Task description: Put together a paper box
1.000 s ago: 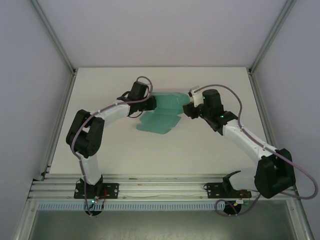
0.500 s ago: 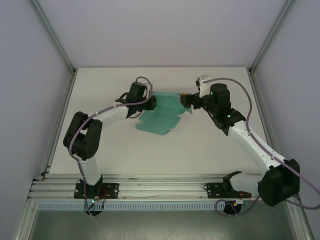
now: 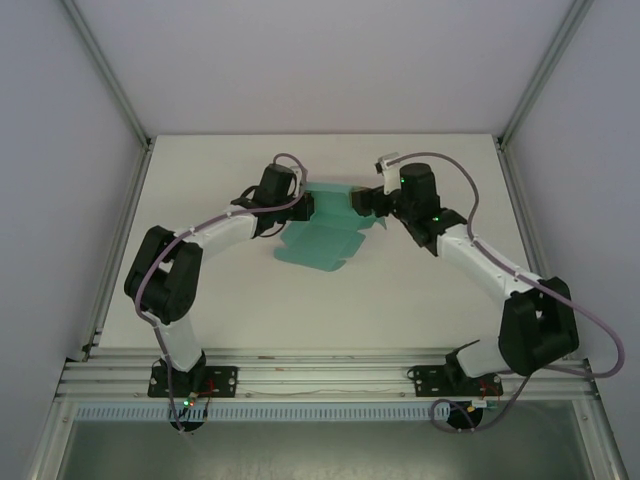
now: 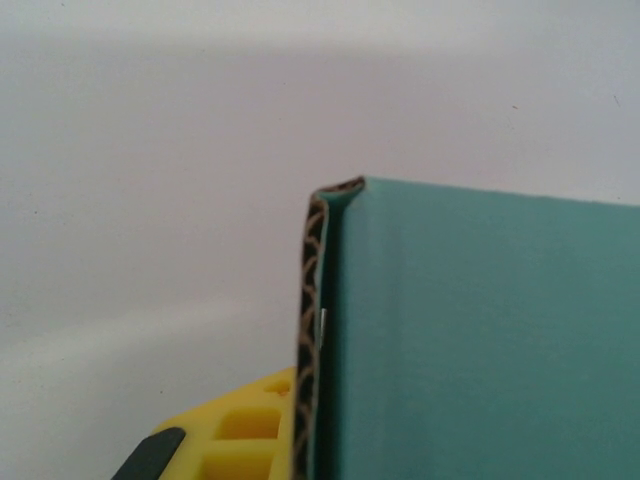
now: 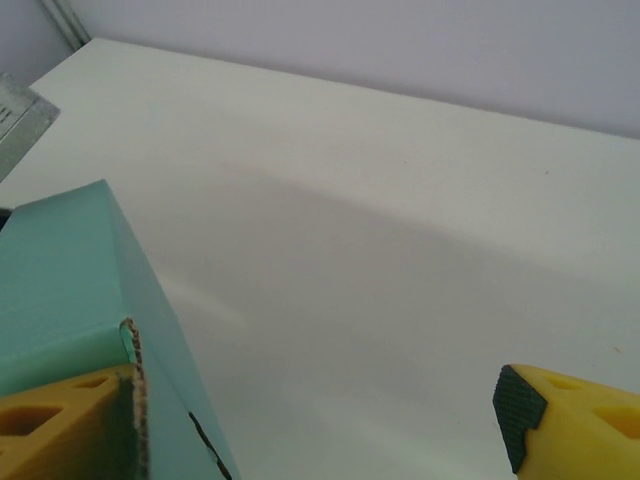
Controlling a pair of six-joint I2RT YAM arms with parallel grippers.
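The teal paper box [image 3: 320, 240] lies partly folded at the middle back of the table, its rear panel raised. My left gripper [image 3: 305, 207] is shut on that panel's left edge. In the left wrist view the doubled card [image 4: 480, 340] shows its brown corrugated edge beside one yellow finger [image 4: 240, 440]; the other finger is hidden behind the card. My right gripper [image 3: 362, 203] stands at the panel's right end, open. In the right wrist view the card [image 5: 60, 280] rests against the inner side of the left finger [image 5: 60, 430], and the right finger [image 5: 570, 420] stands far off it.
The white table [image 3: 400, 290] has bare room in front of and to both sides of the card. Grey walls and aluminium frame posts [image 3: 530, 90] close it in. A metal rail [image 3: 320, 380] with the arm bases runs along the near edge.
The right gripper has opened wide and moved left along the card's right end, with its wrist turned. The left gripper keeps its grip and has hardly moved.
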